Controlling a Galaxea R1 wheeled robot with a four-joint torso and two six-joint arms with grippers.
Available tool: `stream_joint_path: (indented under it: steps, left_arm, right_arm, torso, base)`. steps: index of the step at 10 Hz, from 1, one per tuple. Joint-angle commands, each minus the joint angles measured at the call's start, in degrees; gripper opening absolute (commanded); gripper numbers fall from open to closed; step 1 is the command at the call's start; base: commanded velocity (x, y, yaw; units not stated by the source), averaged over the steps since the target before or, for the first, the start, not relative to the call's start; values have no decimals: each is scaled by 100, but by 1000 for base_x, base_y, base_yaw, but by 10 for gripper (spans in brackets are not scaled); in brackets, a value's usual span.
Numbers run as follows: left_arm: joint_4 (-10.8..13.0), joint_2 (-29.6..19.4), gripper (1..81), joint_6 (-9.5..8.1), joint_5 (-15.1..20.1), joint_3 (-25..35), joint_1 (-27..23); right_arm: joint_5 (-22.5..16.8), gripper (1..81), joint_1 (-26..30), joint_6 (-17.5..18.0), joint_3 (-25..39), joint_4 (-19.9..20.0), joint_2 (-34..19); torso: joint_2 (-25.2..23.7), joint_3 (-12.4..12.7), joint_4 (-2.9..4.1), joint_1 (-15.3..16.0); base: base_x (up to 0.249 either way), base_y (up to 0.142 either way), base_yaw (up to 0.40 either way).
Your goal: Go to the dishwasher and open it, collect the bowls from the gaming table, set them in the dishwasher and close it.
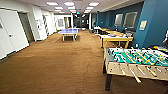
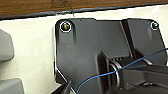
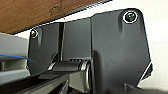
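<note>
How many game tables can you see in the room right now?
2. The table-football table stands close by on the right, and a blue table-tennis table stands far down the room, left of centre. Others may be hidden along the right wall behind the wooden tables.

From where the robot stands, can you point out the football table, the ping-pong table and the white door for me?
Football table [image 1: 135,58], head view: on its green field.
Ping-pong table [image 1: 68,31], head view: on its blue top.
White door [image 1: 12,31], head view: on its flat panel.
</note>
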Motion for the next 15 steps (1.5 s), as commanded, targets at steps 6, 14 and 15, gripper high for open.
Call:
stream_joint_path:
  steps: [6, 14, 15]
  left_arm:
    - [-46, -7, 811, 30, 288, -13, -227]
    - [-55, 248, 811, 30, 271, -4, -227]
    - [-55, 248, 811, 30, 271, -12, -235]
  right_arm:
    - [-182, 811, 163, -14, 45, -41, -36]
    - [-209, 811, 92, -15, -7, -199, -168]
    - [-200, 811, 92, -15, -7, -199, -168]
  torso:
    - [0, 0, 0, 0]
    - [0, 0, 0, 0]
    - [5, 0, 0, 5]
  base:
    - [115, 0, 0]
    - [125, 0, 0]
    - [124, 0, 0]
